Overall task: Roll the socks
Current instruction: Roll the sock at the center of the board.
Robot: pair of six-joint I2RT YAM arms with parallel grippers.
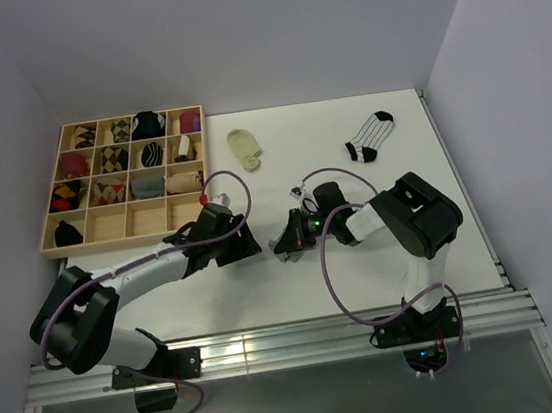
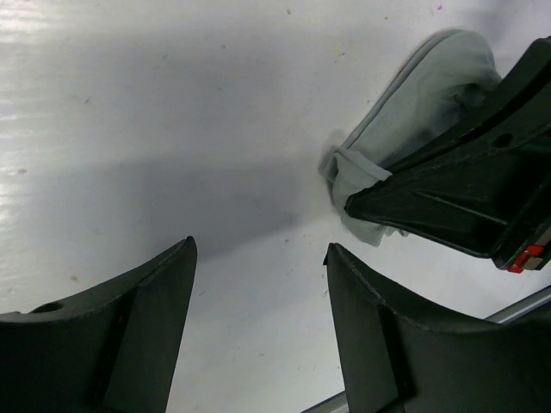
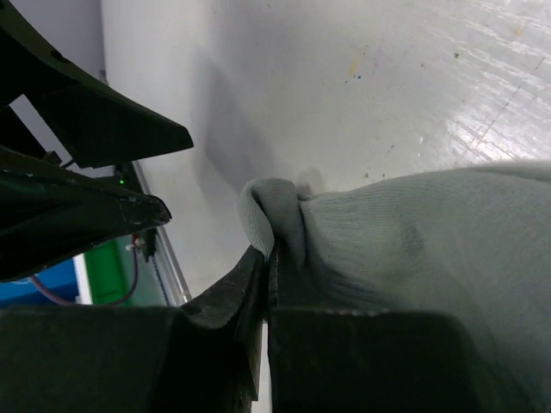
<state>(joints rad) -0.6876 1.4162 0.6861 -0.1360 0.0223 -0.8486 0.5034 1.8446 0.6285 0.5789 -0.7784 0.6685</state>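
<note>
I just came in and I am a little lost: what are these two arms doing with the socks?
The jaws of the right arm are shut on the edge of a grey sock. The jaws of the left arm stand open beside it, holding nothing. A cream sock and a striped sock lie unrolled farther back, and the wooden tray holds rolled socks.

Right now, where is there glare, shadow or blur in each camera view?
Left wrist view: glare whitens the table at upper left, a broad soft shadow crosses the middle, and the left end effector is dark and featureless. Right wrist view: glare at upper right; the grey sock shows its knit clearly. Top external view: even light, only faint shadows.
</note>
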